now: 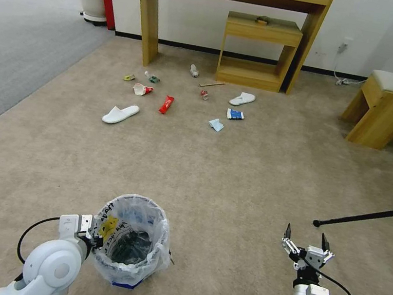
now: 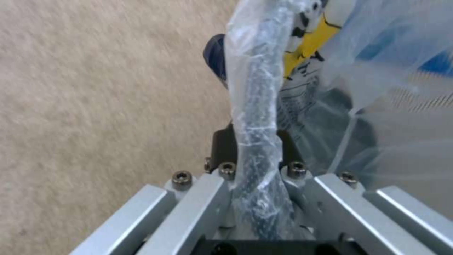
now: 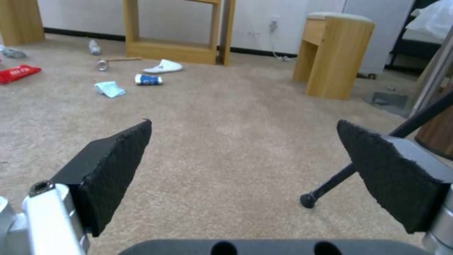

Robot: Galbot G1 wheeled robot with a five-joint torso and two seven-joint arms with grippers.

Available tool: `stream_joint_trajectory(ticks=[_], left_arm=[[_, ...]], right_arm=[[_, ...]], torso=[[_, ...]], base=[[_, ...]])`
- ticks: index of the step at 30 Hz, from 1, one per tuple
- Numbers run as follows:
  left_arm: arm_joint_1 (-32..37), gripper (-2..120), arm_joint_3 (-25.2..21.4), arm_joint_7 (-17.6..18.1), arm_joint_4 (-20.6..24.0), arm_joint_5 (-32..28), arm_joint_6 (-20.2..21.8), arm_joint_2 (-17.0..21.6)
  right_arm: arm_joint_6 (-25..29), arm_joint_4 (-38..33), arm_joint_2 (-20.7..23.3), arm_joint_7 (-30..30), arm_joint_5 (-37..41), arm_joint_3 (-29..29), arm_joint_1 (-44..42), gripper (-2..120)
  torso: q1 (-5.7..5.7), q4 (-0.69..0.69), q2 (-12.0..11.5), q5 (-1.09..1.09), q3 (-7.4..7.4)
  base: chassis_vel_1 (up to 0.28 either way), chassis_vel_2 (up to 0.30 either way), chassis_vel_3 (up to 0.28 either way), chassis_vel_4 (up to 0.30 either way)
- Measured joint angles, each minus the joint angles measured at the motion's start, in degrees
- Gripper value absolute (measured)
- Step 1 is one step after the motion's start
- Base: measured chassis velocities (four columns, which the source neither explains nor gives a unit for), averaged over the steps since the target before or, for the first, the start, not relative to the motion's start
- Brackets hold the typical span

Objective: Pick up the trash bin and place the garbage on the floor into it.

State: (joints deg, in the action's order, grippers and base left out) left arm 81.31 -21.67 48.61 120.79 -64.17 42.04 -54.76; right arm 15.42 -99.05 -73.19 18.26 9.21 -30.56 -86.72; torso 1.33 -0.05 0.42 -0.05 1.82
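Bin, small, round and whitish, lined with crinkled clear plastic bag [image 1: 132,242], is standing on beige carpet floor [image 1: 230,187]; left claw [image 1: 94,238] is pinching its rim; light, liner slippery; right claw [image 1: 307,242] is hanging spread; scattered garbage [image 1: 166,104] is lying well apart.

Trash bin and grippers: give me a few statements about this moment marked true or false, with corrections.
1. The left gripper is shut on the trash bin's rim. True.
2. The right gripper holds a slipper. False: it is open and holds nothing, above bare floor.
3. The red wrapper lies inside the trash bin. False: it lies on the floor, well ahead of the bin.
4. Two white slippers, the left slipper and the right slipper, lie apart on the floor. True.
5. The trash bin stands beside the wooden stool. False: the stool is far off, by the wall on the right.
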Motion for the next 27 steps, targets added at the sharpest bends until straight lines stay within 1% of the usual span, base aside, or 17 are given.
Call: stream_joint_trajectory(ticks=[8, 11, 12, 14, 18, 25, 27], left_arm=[[0.82, 0, -3.59, -0.78, 3.48, 0.85, -0.22, -0.19], [1.24, 0, -5.79, -1.16, 5.15, 0.27, -0.25, 0.27], [1.24, 0, -5.79, -1.16, 5.15, 0.27, -0.25, 0.27], [1.5, 0, -7.22, -1.37, 6.4, 0.14, -0.27, 0.2], [2.18, 0, -8.31, -1.67, 8.01, 0.25, -0.32, -0.13], [3.48, 0, -8.7, -2.55, 8.63, 1.62, -0.4, -1.38], [4.08, 0, -8.64, -3.31, 8.83, 3.05, -0.52, -2.35]], right_arm=[[-1.3, -1.98, 1.04, 1.03, 1.71, 0.72, -0.15, 100], [-2.75, -4.09, 1.65, 2.32, 4.7, 1.05, -0.42, 100], [-2.75, -4.09, 1.65, 2.32, 4.7, 1.05, -0.42, 100], [-3.46, -4.86, 2.07, 3.03, 5.66, 1.03, -0.79, 100], [-4.22, -5.56, 2.56, 3.83, 5.73, 0.69, -1.5, 100], [-4.63, -6.11, 2.71, 4.59, 4.55, 0.1, -2.45, 100], [-4.64, -6.46, 2.72, 4.87, 3.53, -0.43, -3.25, 100]], torso=[[0.0, 0.02, -0.01, 0.03, 0.0], [0.0, 0.0, -0.01, 0.03, 0.0], [0.0, 0.0, -0.01, 0.03, 0.0], [0.0, 0.01, 0.0, 0.04, 0.0], [0.0, 0.0, -0.01, 0.04, -0.01], [0.0, 0.0, -0.01, 0.04, -0.01], [0.0, 0.01, -0.01, 0.04, -0.01]], base=[[0.0, 0.0, 0.0, 0.0], [0.0, 0.0, 0.0, 0.0], [0.0, 0.0, 0.0, 0.0], [0.0, 0.0, 0.0, 0.0], [0.0, 0.0, 0.0, 0.0], [0.0, 0.0, 0.0, 0.0], [0.0, 0.0, 0.0, 0.0]])
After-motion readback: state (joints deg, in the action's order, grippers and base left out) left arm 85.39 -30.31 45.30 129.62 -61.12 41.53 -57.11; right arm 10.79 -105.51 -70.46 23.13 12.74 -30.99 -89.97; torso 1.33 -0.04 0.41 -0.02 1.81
